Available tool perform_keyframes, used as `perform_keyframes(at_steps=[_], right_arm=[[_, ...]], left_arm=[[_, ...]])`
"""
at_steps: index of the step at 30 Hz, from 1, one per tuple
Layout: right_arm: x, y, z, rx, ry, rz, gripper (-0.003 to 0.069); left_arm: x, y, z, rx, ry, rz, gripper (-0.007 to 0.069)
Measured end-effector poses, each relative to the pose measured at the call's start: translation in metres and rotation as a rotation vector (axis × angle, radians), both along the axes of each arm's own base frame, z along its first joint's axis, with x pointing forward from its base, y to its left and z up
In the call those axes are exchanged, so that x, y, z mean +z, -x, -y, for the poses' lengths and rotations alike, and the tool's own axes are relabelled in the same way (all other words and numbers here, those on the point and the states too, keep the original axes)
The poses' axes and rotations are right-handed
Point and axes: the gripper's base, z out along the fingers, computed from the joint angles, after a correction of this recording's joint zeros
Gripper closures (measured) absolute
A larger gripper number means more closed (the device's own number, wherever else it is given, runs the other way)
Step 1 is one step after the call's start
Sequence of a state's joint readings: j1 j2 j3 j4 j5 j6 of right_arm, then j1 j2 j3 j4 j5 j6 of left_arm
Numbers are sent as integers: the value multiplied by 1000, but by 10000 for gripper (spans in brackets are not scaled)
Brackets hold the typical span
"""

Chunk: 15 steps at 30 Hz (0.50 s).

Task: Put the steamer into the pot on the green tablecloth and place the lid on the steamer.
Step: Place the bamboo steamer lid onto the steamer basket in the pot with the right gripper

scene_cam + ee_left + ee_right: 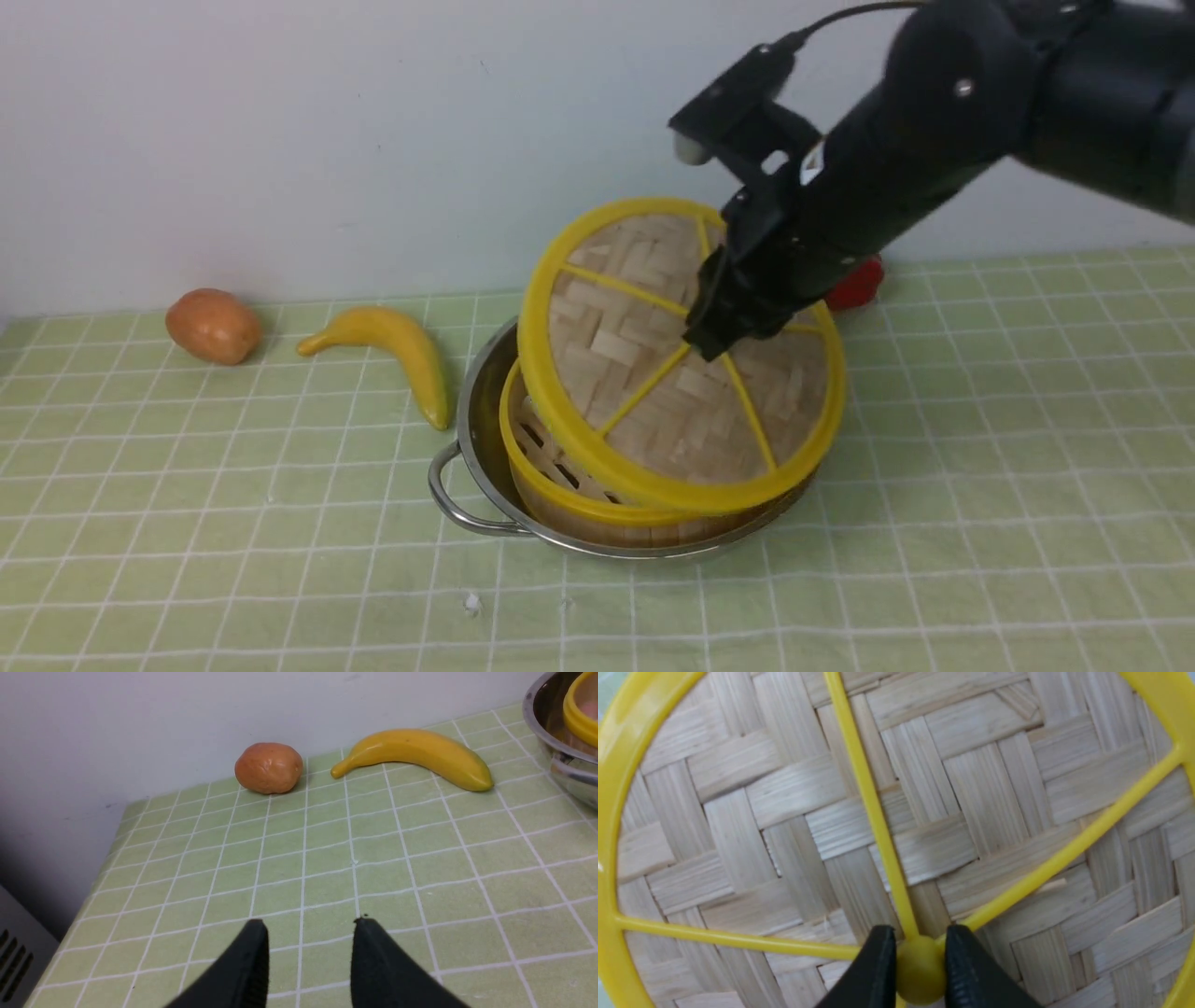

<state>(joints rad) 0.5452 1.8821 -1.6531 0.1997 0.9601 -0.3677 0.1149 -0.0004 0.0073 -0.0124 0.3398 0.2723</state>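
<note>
The steamer (551,467) sits inside the shiny pot (478,411) on the green tablecloth (980,448). The woven lid (653,373) with its yellow rim hangs tilted over the steamer, its near edge low against the steamer's rim and its far edge raised. My right gripper (709,341) is shut on the lid's yellow centre knob (920,968), one finger on each side of it. The lid (896,812) fills the right wrist view. My left gripper (308,926) is open over bare cloth, holding nothing; it is out of the front view. The pot's edge (551,746) shows in the left wrist view.
A yellow banana (401,350) lies just left of the pot, and a brown potato (213,325) sits further left near the wall. A red object (854,285) is partly hidden behind the right arm. The cloth's left edge (112,844) drops off beside the potato.
</note>
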Motion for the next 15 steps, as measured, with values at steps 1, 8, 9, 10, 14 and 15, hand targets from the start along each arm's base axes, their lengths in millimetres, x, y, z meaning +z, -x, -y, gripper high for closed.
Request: perform_keyframes(at_steps=[1, 8, 9, 10, 14, 15], right_arm=[[-3, -4, -4, 4, 2, 0, 512], [-25, -23, -20, 21, 26, -17, 512], [-28, -25, -20, 21, 31, -20, 512], [-30, -25, -21, 21, 33, -20, 512], [-32, -28, -22, 25, 30, -6, 512], [-32, -29, -23, 32, 31, 0, 512]], left_arm=[[0, 0, 0, 0, 0, 0, 382], [0, 0, 0, 0, 0, 0, 382], [0, 0, 0, 0, 0, 0, 382], [0, 0, 0, 0, 0, 0, 382], [0, 0, 0, 0, 0, 0, 382], [0, 0, 0, 0, 0, 0, 382]])
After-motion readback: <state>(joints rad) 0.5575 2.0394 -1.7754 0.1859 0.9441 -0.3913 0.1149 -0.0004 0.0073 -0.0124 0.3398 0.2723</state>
